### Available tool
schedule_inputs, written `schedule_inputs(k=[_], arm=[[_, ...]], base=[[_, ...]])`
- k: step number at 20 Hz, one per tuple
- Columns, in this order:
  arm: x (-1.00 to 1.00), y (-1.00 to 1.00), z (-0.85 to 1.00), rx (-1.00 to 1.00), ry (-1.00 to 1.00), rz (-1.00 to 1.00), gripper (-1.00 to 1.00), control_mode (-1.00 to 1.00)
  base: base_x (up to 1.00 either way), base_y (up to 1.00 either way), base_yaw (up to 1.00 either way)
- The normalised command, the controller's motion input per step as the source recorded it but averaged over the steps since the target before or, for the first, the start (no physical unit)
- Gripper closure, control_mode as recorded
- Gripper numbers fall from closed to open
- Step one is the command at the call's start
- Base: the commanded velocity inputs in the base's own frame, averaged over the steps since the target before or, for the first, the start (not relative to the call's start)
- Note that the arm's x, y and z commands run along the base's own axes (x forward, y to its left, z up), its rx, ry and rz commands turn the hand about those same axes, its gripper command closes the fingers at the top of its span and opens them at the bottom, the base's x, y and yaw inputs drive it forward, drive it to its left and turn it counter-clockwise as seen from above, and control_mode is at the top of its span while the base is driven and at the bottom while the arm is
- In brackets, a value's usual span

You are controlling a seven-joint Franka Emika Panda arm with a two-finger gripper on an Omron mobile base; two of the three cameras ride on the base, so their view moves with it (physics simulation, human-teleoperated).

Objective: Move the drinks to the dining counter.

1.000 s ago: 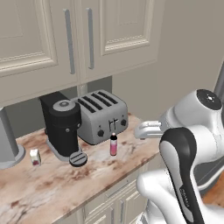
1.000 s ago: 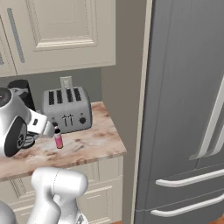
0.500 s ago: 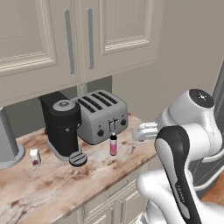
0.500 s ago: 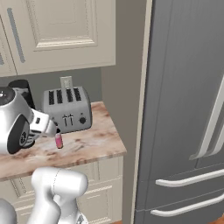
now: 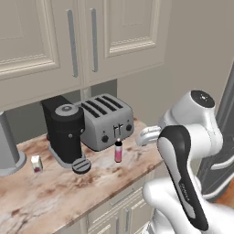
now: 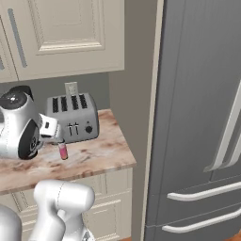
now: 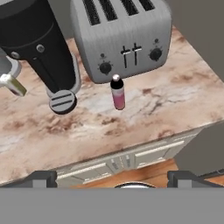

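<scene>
Pink bottle (image 7: 117, 92) stands upright on the marbled desk (image 7: 166, 109), just in front of the toaster (image 7: 120, 35), at about 5 o'clock from the black coffee machine (image 7: 39, 41). Small whitish bottle (image 5: 36, 163) sits well apart, at the coffee machine's 8 o'clock. End effector (image 7: 111, 175) hangs off the desk edge, jaws spread fully wide, holding nothing. Judgement: approach the pink bottle squarely, straddle its body below the cap, keep clear of the toaster front, close gently so it stays upright.

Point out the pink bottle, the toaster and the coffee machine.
pink bottle (image 7: 118, 97), hand view, its pink body
toaster (image 5: 109, 122), left base view, its front side
coffee machine (image 5: 67, 132), left base view, its dark round body
</scene>
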Motion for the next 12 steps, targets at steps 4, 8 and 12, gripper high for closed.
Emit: schedule_inputs(k=[4, 8, 12], arm=[[0.27, 0.03, -0.31, 0.0, 0.0, 0.1, -1.0, -1.0], [0.28, 0.1, -0.32, 0.0, 0.0, 0.08, -1.0, -1.0], [0.27, 0.1, -0.29, 0.0, 0.0, 0.05, -1.0, -1.0]], base=[[0.0, 0.0, 0.0], [0.0, 0.0, 0.0], [0.0, 0.0, 0.0]])
